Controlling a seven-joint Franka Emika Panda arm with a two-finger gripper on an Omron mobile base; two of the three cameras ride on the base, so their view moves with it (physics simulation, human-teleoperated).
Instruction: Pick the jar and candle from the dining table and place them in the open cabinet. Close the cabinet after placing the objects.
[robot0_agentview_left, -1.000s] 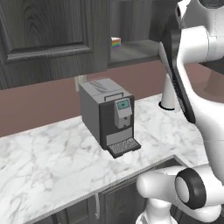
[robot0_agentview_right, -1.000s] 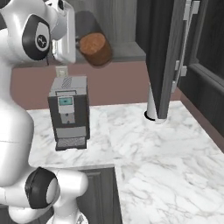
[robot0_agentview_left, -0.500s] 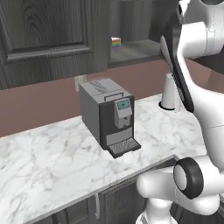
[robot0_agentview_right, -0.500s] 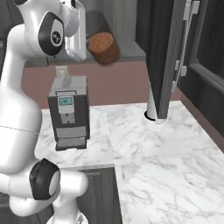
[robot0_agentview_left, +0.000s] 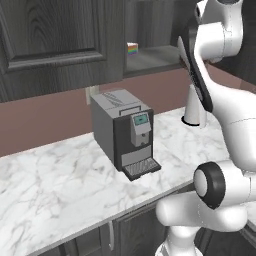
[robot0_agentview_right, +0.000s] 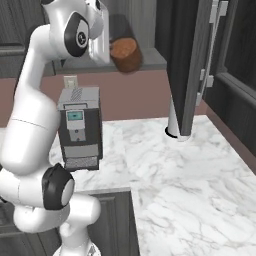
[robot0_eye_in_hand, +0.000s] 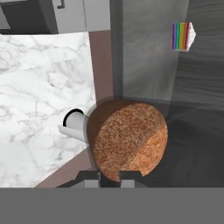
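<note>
carried nearer the cabinet (robot0_agentview_right: 150, 55) shelf, jar (robot0_eye_in_hand: 127, 140) sits clamped between the fingers (robot0_eye_in_hand: 109, 176).

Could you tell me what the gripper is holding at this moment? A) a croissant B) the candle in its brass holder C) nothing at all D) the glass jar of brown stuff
D: the gripper is shut on the jar, carried level with the open cabinet's shelf.

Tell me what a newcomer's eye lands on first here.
The brown-filled jar, held high in the closed jaws in front of the open cabinet shelf. Next, the dark coffee machine on the marble counter, and a rainbow-striped cake slice inside the cabinet.
</note>
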